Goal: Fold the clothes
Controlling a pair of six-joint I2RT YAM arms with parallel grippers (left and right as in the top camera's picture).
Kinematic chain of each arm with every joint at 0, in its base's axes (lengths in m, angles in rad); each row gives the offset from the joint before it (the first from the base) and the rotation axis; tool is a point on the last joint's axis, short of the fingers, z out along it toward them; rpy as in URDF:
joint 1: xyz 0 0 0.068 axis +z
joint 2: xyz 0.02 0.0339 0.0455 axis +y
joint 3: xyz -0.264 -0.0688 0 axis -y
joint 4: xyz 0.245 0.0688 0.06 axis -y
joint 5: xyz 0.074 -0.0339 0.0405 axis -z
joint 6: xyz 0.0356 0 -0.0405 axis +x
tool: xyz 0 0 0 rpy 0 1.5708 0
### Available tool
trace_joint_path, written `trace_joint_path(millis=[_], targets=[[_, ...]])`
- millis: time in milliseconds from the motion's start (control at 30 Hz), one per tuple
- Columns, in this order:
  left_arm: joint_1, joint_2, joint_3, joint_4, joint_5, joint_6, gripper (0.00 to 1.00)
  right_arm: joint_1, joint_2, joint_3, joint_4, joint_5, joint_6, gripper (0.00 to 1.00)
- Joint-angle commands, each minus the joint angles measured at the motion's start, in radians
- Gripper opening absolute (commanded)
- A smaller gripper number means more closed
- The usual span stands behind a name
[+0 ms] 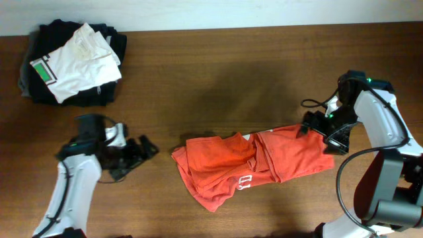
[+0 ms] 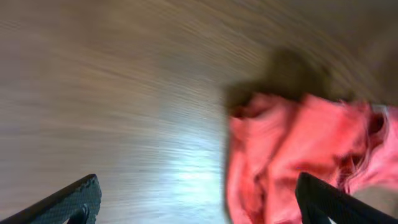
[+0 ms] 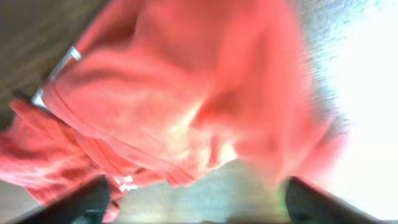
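Red-orange T-shirt (image 1: 258,164) lies crumpled at the table's (image 1: 198,79) six o'clock. My right claw (image 1: 321,137) gapes wide at its three o'clock edge; left claw (image 1: 136,159) is wide too (well apart). Advise pinching one hem layer and spreading it flat.

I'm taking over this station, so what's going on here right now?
Two robot arms are set to fold a red-orange T-shirt, which lies crumpled on the wooden table. The right pincer, open, sits at the shirt's right edge. The left pincer, open and empty, hangs apart to its left.
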Motion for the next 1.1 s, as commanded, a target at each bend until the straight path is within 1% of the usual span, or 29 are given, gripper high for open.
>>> trace_joint_path(millis=[0,100,200,267,333,400,533,633,733,767,800,867,933,967,1033,1067], targets=[[-0.117,0.027,-0.020,0.008,0.059,-0.049,0.99,0.005,-0.005,0.010,-0.033,0.019,-0.006,0.98],[-0.204,0.047,-0.059,0.012,0.058,-0.106,0.99,0.005,-0.005,0.010,-0.045,0.019,-0.014,0.98],[-0.268,0.076,-0.127,0.071,0.058,-0.164,0.99,0.005,-0.006,0.010,-0.048,0.019,-0.013,0.98],[-0.313,0.103,-0.200,0.192,0.076,-0.189,0.99,0.003,-0.006,0.010,-0.042,0.018,-0.008,0.99],[-0.342,0.127,-0.244,0.296,0.165,-0.218,0.99,0.003,-0.006,0.010,-0.032,0.015,-0.008,0.98],[-0.364,0.148,-0.262,0.352,0.193,-0.246,0.99,0.003,-0.006,0.010,-0.033,0.015,-0.009,0.98],[-0.419,0.179,-0.264,0.389,0.217,-0.251,0.99,0.003,-0.006,0.010,-0.033,0.015,-0.009,0.98],[-0.471,0.196,-0.264,0.396,0.219,-0.301,1.00,0.003,-0.006,0.010,-0.033,0.015,-0.009,0.98],[-0.496,0.206,-0.264,0.430,0.218,-0.319,0.99,0.003,-0.006,0.010,-0.033,0.015,-0.008,0.98],[-0.496,0.206,-0.264,0.437,0.219,-0.319,0.96,0.003,-0.006,0.010,-0.033,0.015,-0.008,0.98],[-0.496,0.206,-0.264,0.443,0.214,-0.319,0.76,0.003,-0.006,0.010,-0.033,0.015,-0.009,0.98],[-0.496,0.206,-0.264,0.449,0.189,-0.319,0.64,0.003,-0.006,0.010,-0.033,0.015,-0.009,0.98],[-0.496,0.206,-0.263,0.449,0.152,-0.322,0.43,0.003,-0.006,0.010,-0.033,0.015,-0.009,0.98],[-0.496,0.206,-0.263,0.449,0.131,-0.331,0.37,0.003,-0.006,0.010,-0.033,0.015,-0.009,0.98],[-0.495,0.206,-0.258,0.449,0.108,-0.331,0.16,0.003,-0.006,0.010,-0.032,0.015,-0.009,0.98],[-0.494,0.206,-0.254,0.449,0.100,-0.330,0.01,0.003,-0.006,0.010,-0.032,0.015,-0.009,0.98]])
